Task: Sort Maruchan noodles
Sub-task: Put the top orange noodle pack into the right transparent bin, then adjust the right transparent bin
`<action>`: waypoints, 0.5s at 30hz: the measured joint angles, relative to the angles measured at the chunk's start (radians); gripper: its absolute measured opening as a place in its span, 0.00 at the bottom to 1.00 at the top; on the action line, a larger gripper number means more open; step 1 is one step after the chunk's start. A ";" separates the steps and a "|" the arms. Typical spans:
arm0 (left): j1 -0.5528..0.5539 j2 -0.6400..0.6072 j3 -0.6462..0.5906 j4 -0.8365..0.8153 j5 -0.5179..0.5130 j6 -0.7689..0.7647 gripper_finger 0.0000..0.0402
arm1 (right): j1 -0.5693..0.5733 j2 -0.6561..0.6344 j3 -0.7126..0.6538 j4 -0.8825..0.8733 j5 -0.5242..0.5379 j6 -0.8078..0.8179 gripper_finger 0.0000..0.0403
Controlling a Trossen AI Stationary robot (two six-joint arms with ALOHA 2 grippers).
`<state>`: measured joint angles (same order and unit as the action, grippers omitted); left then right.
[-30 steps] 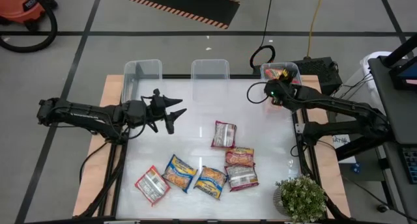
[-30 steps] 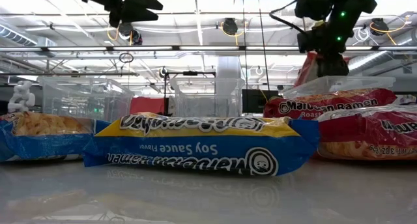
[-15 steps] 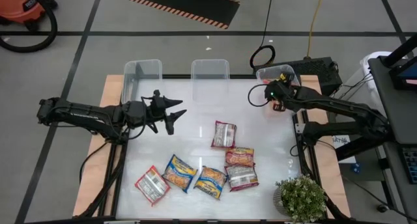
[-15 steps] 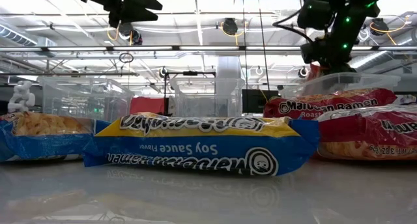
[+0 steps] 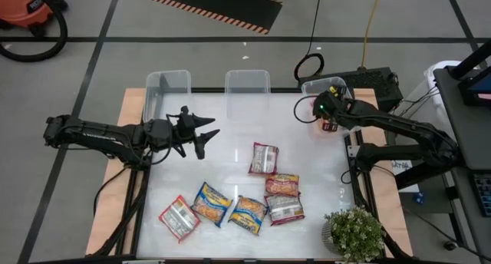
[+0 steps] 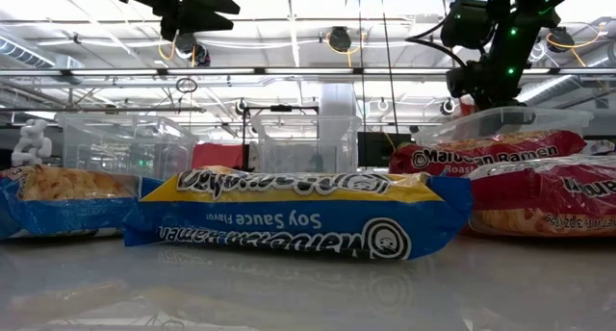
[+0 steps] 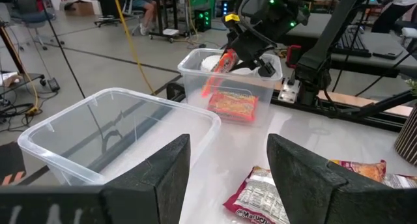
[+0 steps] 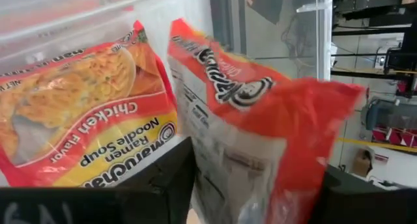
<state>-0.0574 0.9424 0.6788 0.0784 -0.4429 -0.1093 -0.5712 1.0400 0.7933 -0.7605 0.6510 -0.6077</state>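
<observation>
My right gripper (image 5: 331,117) is at the far right of the table, by the right clear bin (image 5: 325,85), opening to let go of an orange-red noodle packet (image 8: 260,126). A second orange packet (image 8: 78,113) lies inside that bin (image 7: 195,71). My left gripper (image 5: 207,139) hangs open above the table's left-middle and touches nothing. Several packets lie flat near the table's near edge: maroon-and-white (image 5: 264,158), orange (image 5: 282,184), maroon (image 5: 285,209), two blue-and-yellow (image 5: 248,214) (image 5: 211,203), and another maroon-and-white (image 5: 179,218). My right gripper is opening around the orange-red packet (image 8: 247,165) between its two fingers (image 8: 166,178), one on each flat face. The fingers come slanting down from above. The packet (image 7: 223,60) is clear of the table and tilted, and its lower end (image 7: 207,90) dips below the right bin's rim.
Two more clear bins stand along the far edge, one on the left (image 5: 167,82) and one in the middle (image 5: 247,81), with nothing showing inside them. A potted plant (image 5: 354,233) stands at the near right corner. Bare white tabletop (image 5: 230,122) lies between the bins and the packets.
My right gripper has moved down slightly, opening to let go of the orange-red packet. In the low view the packet below it has sunk behind the right bin's wall. My left arm has kept still.
</observation>
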 joint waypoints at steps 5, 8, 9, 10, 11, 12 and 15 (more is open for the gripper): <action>0.000 0.000 0.000 0.000 0.000 0.000 0.52 | -0.005 -0.024 0.000 0.000 0.001 -0.023 0.48; 0.000 0.000 0.000 0.000 0.000 0.000 0.52 | -0.005 -0.057 0.000 -0.001 0.001 -0.050 0.50; 0.000 0.000 0.000 0.000 0.000 -0.001 0.52 | -0.005 -0.069 0.000 -0.003 0.001 -0.054 0.50; 0.000 0.000 0.000 0.000 0.000 -0.002 0.52 | -0.005 -0.080 0.000 -0.009 0.001 -0.054 0.50; 0.000 0.000 0.000 0.000 0.000 -0.004 0.52 | -0.005 -0.091 0.000 -0.017 0.001 -0.053 0.51; 0.000 0.000 0.000 0.000 0.004 -0.007 0.52 | -0.005 -0.102 0.000 -0.027 0.000 -0.049 0.51; 0.000 0.000 0.000 0.000 0.033 -0.023 0.52 | 0.001 -0.138 0.000 -0.062 0.000 -0.020 0.51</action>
<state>-0.0574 0.9424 0.6788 0.0780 -0.4096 -0.1320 -0.5704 0.9019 0.7933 -0.8228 0.6511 -0.6276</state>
